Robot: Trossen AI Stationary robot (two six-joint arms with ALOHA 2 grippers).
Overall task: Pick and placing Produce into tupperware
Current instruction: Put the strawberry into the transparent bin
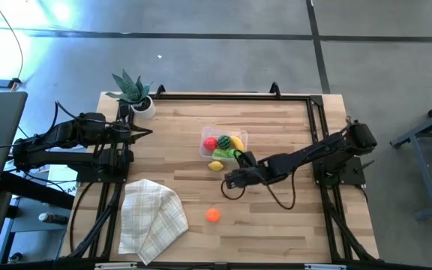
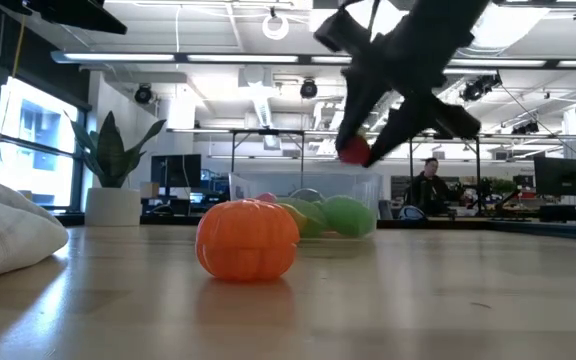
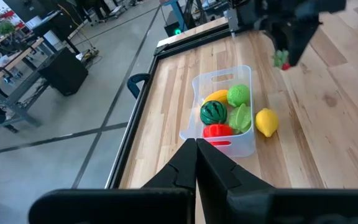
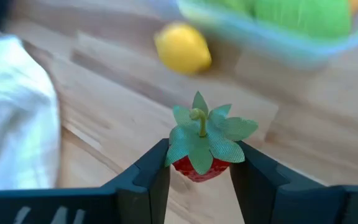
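Observation:
My right gripper [image 1: 231, 180] hangs above the table, near side of the tupperware, shut on a toy strawberry [image 4: 197, 168] with a green leaf cap [image 4: 207, 138]. The low view shows the strawberry [image 2: 354, 151] well above the tabletop. The clear tupperware [image 1: 244, 136] stands mid-table with several produce pieces inside: yellow, green, striped green and red. A yellow lemon [image 1: 216, 166] lies on the wood beside its near wall. An orange piece [image 1: 213, 215] rests nearer the front edge. My left gripper [image 3: 196, 152] waits shut at the table's left side. My right gripper pinches the strawberry's red body [image 4: 188, 168] between its two fingers [image 4: 154, 171], just under the leaf cap. The fingers slant downward from the table's right side. The strawberry is lifted clear of the table, its leafy top turned up toward the wrist.
A checked folded cloth [image 1: 152, 217] lies at the front left. A potted green plant [image 1: 133, 91] stands at the far left corner. Black rails [image 1: 317, 120] frame the table's edges. Bare wood lies between the lemon and the orange piece.

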